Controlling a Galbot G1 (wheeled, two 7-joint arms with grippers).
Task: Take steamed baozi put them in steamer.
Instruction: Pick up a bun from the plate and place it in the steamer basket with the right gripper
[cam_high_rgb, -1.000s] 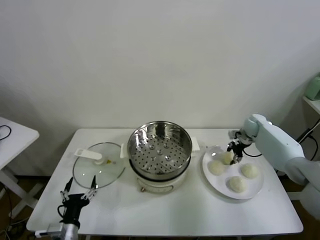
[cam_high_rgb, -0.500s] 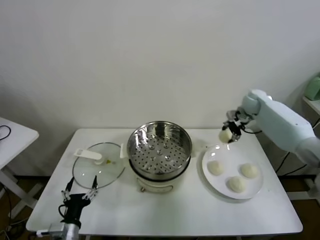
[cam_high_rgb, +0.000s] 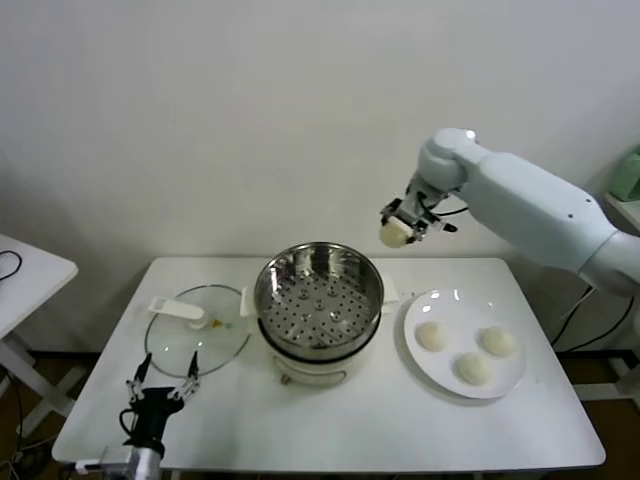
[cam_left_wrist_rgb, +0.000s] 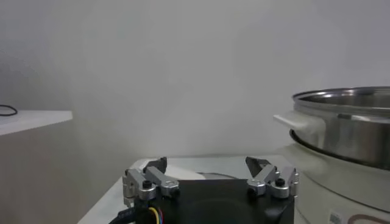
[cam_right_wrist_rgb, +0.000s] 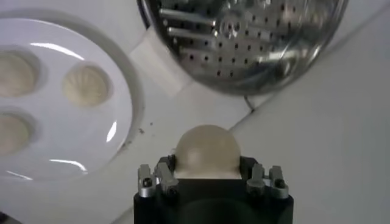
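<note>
My right gripper (cam_high_rgb: 398, 231) hangs in the air just right of and above the steamer's rim, shut on one off-white baozi (cam_high_rgb: 393, 233). The right wrist view shows that baozi (cam_right_wrist_rgb: 206, 151) clamped between the fingers, with the table below. The shiny perforated steamer (cam_high_rgb: 319, 288) sits on its white pot base at the table's middle; it also shows in the right wrist view (cam_right_wrist_rgb: 244, 36) with nothing in it. Three more baozi (cam_high_rgb: 432, 336) lie on the white plate (cam_high_rgb: 512, 380) to the right. My left gripper (cam_high_rgb: 160, 388) rests low at the front left, open (cam_left_wrist_rgb: 208, 166).
A round glass lid (cam_high_rgb: 197, 340) with a white handle lies flat left of the steamer. The pot's white side handle (cam_left_wrist_rgb: 298, 121) juts out near the left gripper. A second white table (cam_high_rgb: 25, 270) stands off to the left.
My right gripper lifted one baozi off the plate and carried it up and left, from the plate's far edge to beside the steamer. The left arm stayed put.
</note>
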